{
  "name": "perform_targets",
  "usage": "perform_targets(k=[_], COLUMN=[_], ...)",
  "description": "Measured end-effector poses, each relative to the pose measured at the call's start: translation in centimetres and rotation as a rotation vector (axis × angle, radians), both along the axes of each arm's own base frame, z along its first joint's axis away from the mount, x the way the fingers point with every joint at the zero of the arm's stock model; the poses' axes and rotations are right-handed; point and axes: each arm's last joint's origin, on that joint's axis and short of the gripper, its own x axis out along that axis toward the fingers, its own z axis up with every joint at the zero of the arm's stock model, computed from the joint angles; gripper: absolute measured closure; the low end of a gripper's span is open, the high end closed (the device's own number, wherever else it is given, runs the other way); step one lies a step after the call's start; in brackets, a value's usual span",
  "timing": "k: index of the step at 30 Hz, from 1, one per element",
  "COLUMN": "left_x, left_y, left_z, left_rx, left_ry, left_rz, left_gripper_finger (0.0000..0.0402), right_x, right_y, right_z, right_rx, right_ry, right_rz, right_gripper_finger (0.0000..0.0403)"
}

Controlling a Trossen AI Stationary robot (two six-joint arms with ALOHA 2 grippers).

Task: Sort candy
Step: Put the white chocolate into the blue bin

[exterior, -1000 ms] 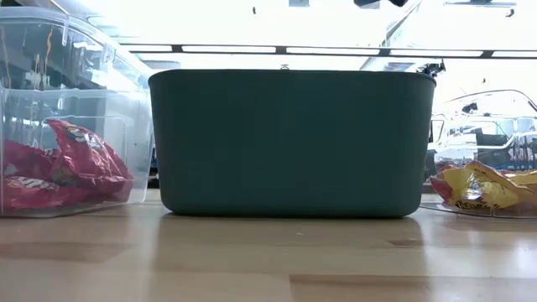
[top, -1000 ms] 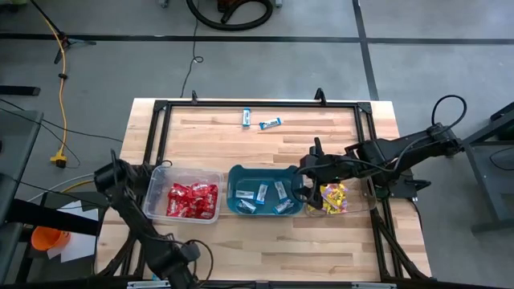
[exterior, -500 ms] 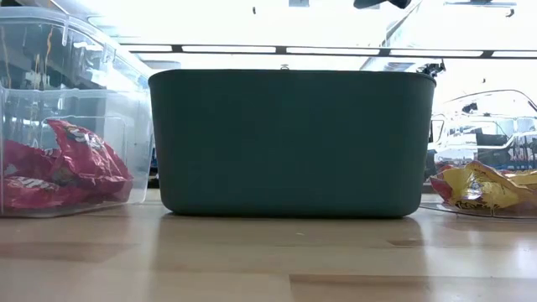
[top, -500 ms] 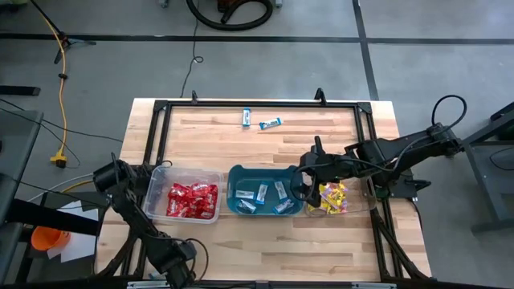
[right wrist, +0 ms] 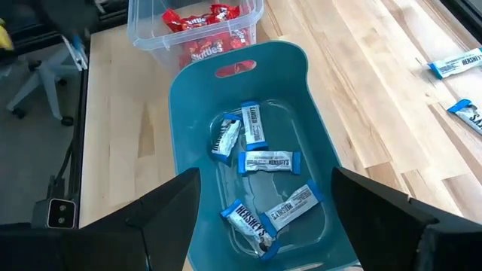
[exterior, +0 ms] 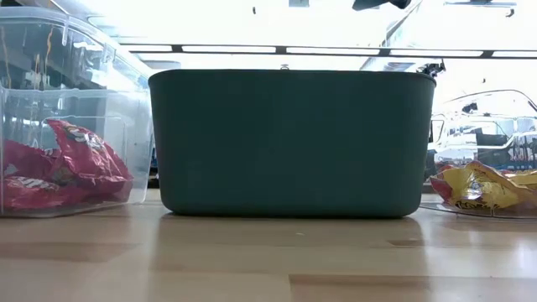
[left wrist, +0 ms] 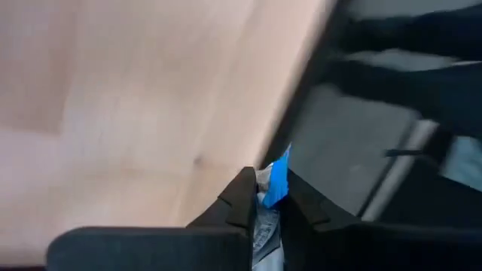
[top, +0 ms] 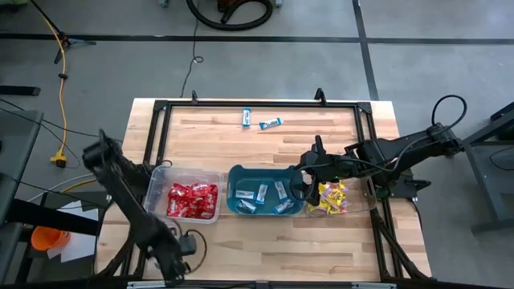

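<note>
Blue-and-white candy packets lie in the teal tub (top: 261, 195) (right wrist: 260, 162) (exterior: 289, 143). Red candy (top: 193, 199) fills the clear bin to its left, and yellow candy (top: 332, 198) lies in the clear bin to its right. Two blue-and-white packets (top: 247, 117) (top: 271, 124) lie flat on the far part of the table. My right gripper (top: 303, 183) (right wrist: 265, 181) hovers open over the tub's right end. My left gripper (top: 173, 261) (left wrist: 265, 184) is at the table's near left edge, shut on a blue-and-white packet (left wrist: 279, 177). My left gripper pinches the blue-and-white packet between its two fingers. The packet's blue end (left wrist: 280, 169) sticks out past the fingertips, and its white part shows farther back between them. The view is blurred, but the packet is clear of the table.
A black metal frame (top: 161, 128) runs around the tabletop. The three bins stand in a row across the middle. Bare wood (top: 265, 148) lies between the bins and the two far packets. In the low view the tub hides what is behind it.
My left arm's elbow has swung up and toward the table's far left, while its gripper end has stayed by the near left edge, shifting slightly left.
</note>
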Motion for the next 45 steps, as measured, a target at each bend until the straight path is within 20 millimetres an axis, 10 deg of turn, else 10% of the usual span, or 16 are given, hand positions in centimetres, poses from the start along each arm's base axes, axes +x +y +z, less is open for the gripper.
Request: perform_targets(k=[9, 15, 22, 36, 45], left_x=[4.5, 11.4, 16.1, 15.2, 13.5], left_y=[9.5, 17.0, 20.7, 21.7, 32.5], left_z=[11.1, 10.8, 8.4, 11.9, 13.9], left_rx=[0.090, 0.293, 0.276, 0.394, 0.595], left_ry=[-0.666, -0.814, -0.856, -0.915, -0.705], left_rz=[0.006, 0.096, 0.158, 0.329, 0.683], left_gripper_finger=[0.0397, 0.0394, 0.0336, 0.0209, 0.0201], right_x=[0.0, 0.0, 0.0, -0.9, -1.2], right_y=[-0.1, -0.3, -0.3, -1.1, -5.8], right_z=[0.0, 0.1, 0.1, 1.0, 2.1], right_rx=[-0.048, -0.096, -0.124, -0.247, -0.293], right_ry=[-0.007, -0.019, -0.018, -0.042, -0.076], right_rz=[-0.012, -0.053, -0.044, -0.011, -0.259], right_gripper_finger=[0.0111, 0.0111, 0.0111, 0.0111, 0.0111])
